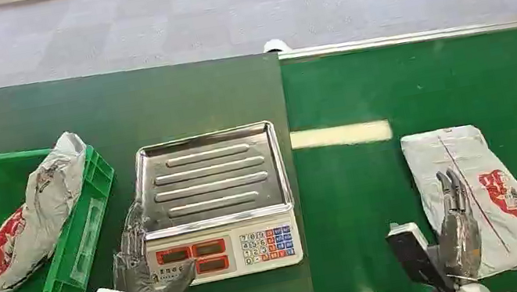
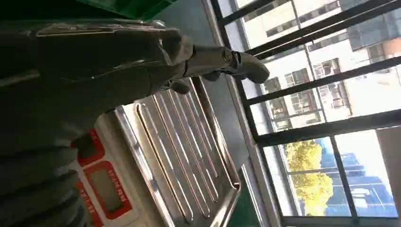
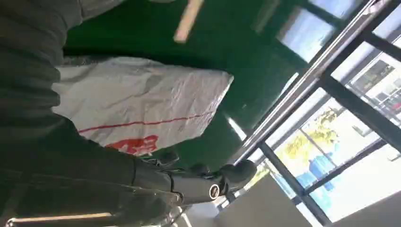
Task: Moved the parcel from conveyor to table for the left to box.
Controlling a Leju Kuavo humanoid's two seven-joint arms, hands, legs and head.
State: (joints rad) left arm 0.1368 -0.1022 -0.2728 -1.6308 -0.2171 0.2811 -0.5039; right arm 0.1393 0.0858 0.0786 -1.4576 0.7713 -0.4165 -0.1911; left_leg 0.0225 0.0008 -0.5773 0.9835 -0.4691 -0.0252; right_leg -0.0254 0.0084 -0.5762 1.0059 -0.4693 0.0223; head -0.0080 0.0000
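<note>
On the green conveyor (image 1: 466, 79), toward the robot's right, the parcel (image 1: 500, 185) lies flat, a grey mailer with red print, its long axis running away from the robot and slanted a little. The right hand (image 1: 458, 228) hovers over the parcel's near left edge with its fingers (image 1: 448, 185) straight and apart, holding nothing; whether it touches the wrapper I cannot tell. From this hand the bulk of the parcel lies ahead and to the right. The left hand (image 1: 137, 269) is well apart from it, open and empty beside the scale (image 1: 213, 201) on the dark counter (image 1: 75, 113). By my judgement the right hand is the nearer and should take the parcel. A green crate (image 1: 98, 177) with another mailer (image 1: 34, 219) stands at the far left.
</note>
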